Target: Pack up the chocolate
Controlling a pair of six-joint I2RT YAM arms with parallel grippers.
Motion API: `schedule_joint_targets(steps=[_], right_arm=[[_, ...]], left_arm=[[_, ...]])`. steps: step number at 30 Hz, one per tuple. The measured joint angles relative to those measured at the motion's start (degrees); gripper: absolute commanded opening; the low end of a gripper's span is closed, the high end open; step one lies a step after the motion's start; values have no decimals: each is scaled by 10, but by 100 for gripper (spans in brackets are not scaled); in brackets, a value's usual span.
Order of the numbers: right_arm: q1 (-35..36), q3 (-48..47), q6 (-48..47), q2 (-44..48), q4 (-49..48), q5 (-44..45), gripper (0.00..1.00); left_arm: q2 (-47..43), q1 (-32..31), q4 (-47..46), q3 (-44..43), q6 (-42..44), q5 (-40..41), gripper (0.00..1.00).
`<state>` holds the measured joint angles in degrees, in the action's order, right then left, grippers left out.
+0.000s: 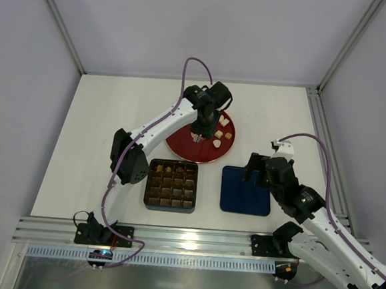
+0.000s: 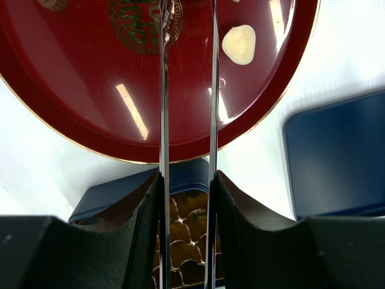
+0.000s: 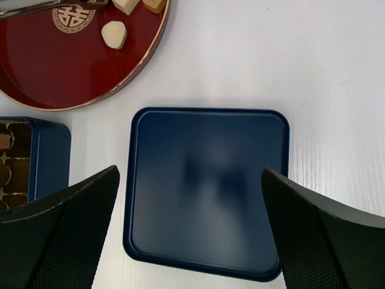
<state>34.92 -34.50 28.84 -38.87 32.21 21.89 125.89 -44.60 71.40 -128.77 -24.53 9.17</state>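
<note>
- Tweezers (image 2: 163, 90) sat clamped in the left gripper (image 2: 186, 198), prongs apart over the red plate (image 2: 72, 90), likely to pinch chocolate (image 2: 239, 44) near its right edge; the tips were cut off, so any catch was unclear.
- Right gripper (image 3: 189, 174) hung wide open and empty above the lid (image 3: 204, 186), beside the part-filled box (image 3: 51, 156) near the bench's (image 1: 115, 111) near edge.

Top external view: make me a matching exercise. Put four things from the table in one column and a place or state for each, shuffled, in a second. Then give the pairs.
Column one
1. red plate
2. dark blue lid
3. blue box
4. right gripper

Column two
A. jaws wide apart
B. lies flat, right of the blue box
C. has a grid of compartments
D. carries cream-white chocolate

Pairs: 1-D, 2-B, 3-C, 4-A
</note>
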Motion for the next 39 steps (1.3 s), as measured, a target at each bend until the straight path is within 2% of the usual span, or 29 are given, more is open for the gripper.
schedule_joint_targets(steps=[39], right_arm=[[0,0,0,0,0,0,100]], left_arm=[[29,5,0,-30,10,0,39]])
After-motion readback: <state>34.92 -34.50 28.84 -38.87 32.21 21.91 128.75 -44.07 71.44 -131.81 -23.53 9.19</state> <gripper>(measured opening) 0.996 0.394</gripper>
